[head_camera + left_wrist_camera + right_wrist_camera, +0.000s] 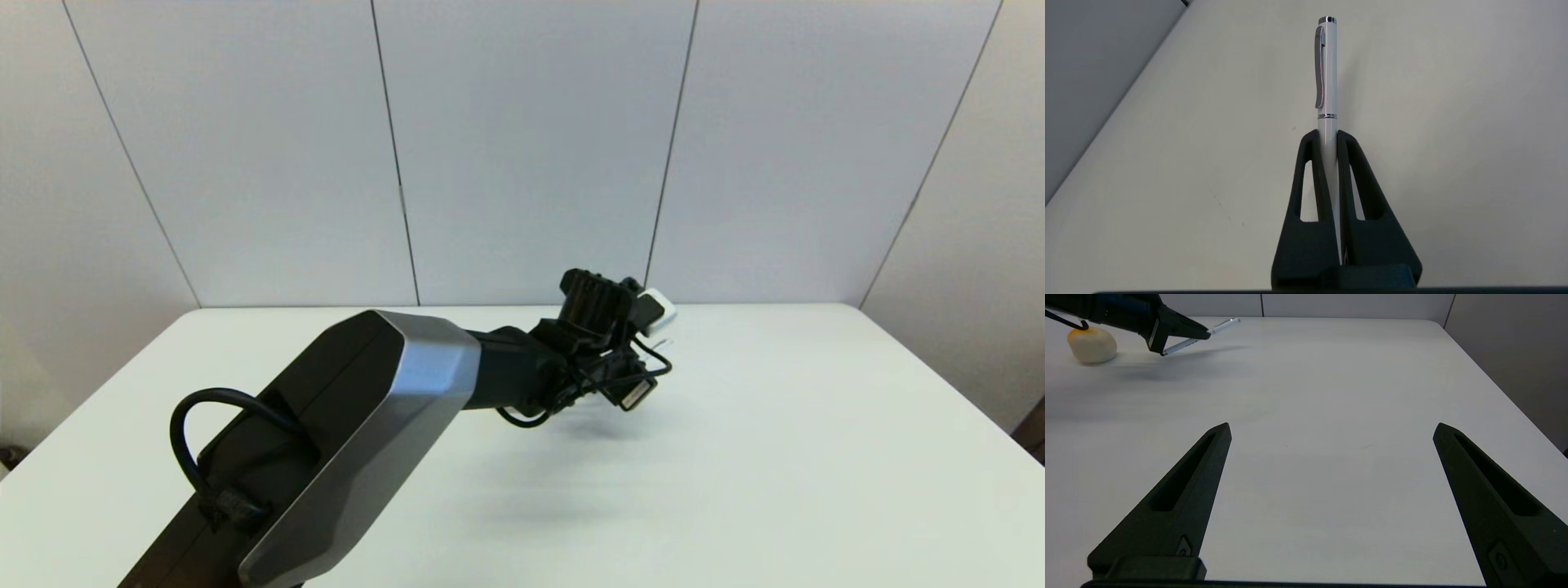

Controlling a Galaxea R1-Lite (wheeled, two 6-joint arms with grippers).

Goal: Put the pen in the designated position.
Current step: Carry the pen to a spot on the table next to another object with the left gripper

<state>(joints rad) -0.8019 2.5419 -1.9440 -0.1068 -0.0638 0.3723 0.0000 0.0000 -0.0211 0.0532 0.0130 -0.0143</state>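
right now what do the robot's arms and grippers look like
The left arm has a black body with a silver-grey angular cover and looping black cables at forearm and wrist. The left gripper and right gripper each have two long, matte black, tapering fingers with slot-shaped cut-outs.

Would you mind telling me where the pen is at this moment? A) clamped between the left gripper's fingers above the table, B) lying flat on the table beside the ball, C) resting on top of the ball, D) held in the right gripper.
A: the pen is pinched in the left gripper, while the right gripper is open and holds nothing.
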